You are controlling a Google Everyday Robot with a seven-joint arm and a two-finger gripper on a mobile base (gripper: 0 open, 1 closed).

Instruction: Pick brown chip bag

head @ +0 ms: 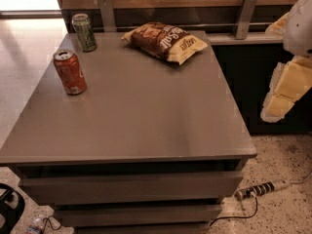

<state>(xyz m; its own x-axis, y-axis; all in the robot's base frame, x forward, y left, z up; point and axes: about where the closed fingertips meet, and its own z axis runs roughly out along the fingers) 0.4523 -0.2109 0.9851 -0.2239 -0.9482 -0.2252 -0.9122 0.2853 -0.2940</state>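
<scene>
The brown chip bag (163, 42) lies flat at the far middle of the grey table (141, 121), dark brown with pale yellow ends and white lettering. My gripper (286, 87) shows as white and pale yellow parts at the right edge of the view. It hangs beyond the table's right side, well apart from the bag and a little nearer than it. It holds nothing that I can see.
A red soda can (69, 72) stands upright at the left of the table. A green can (84, 32) stands at the far left corner. A wooden wall with metal brackets (246, 13) runs behind. A power strip (261, 189) lies on the floor at right.
</scene>
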